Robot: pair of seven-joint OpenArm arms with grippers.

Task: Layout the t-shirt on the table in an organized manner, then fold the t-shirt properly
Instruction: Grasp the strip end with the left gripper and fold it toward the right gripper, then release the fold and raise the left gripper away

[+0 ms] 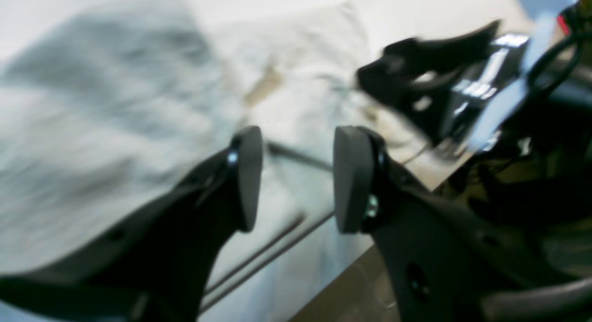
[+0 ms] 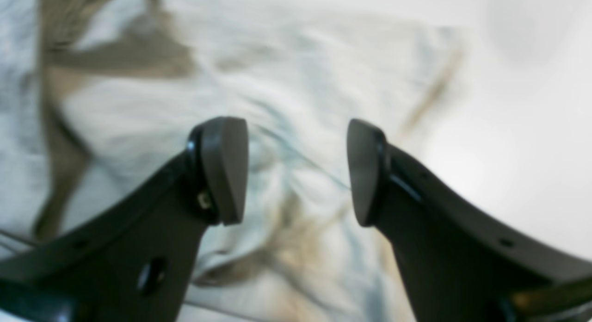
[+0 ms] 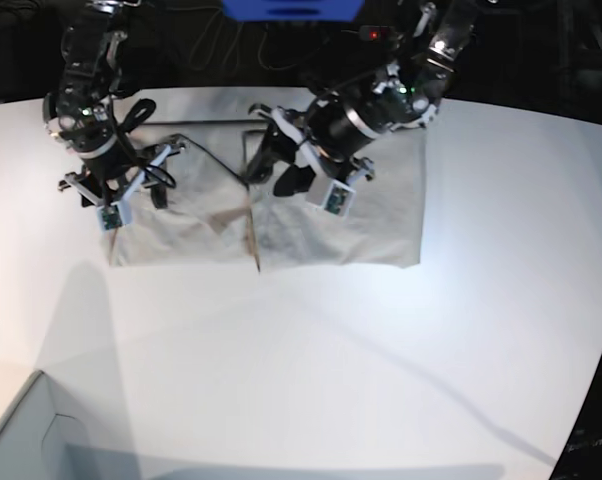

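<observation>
- At the far side of the desk, the shirt lies spread flat, with a fold ridge running near its middle; judging by this, folding is under way.
- The left gripper hangs over the shirt's middle, pads apart with nothing between them.
- The right gripper sits over the shirt's other end, jaws wide and empty.
- Next move likely calls for each gripper to lift clear and leave the fold as it lies.
</observation>
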